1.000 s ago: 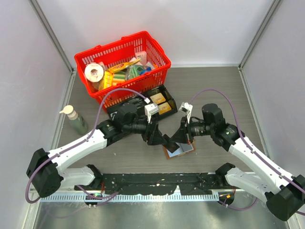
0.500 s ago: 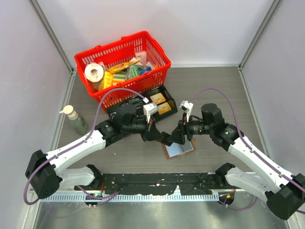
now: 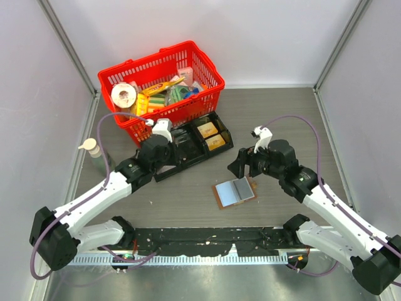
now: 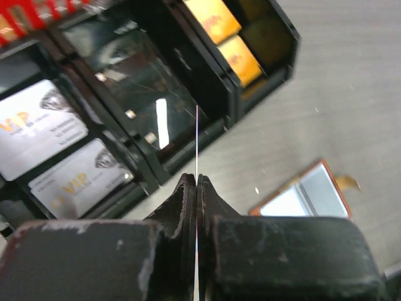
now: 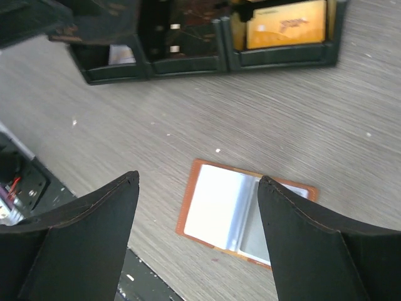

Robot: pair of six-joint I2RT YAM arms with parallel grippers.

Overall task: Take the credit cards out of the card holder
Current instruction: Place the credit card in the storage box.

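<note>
The clenched left claw's [image 4: 197,182] edge-on pinch could let the thin black credit card [image 4: 197,141] slip outside the black divided tray [image 4: 207,81]; the released right claw [image 5: 197,180] hangs twelve o'clock of the brown bifold card holder [image 3: 235,191].

My left gripper [image 3: 180,143] hangs over the black tray [image 3: 200,158], its jaws shut. The tray sits just in front of the red basket [image 3: 188,108], which is full of goods. Two gold cards [image 3: 212,136] lie in the tray's right end. The card holder [image 3: 235,191] lies open and flat on the table [image 3: 282,113], pale blue faces up. My right gripper [image 3: 240,165] hovers just beyond it, apart. A bottle [image 3: 93,149] stands by the left wall.
</note>
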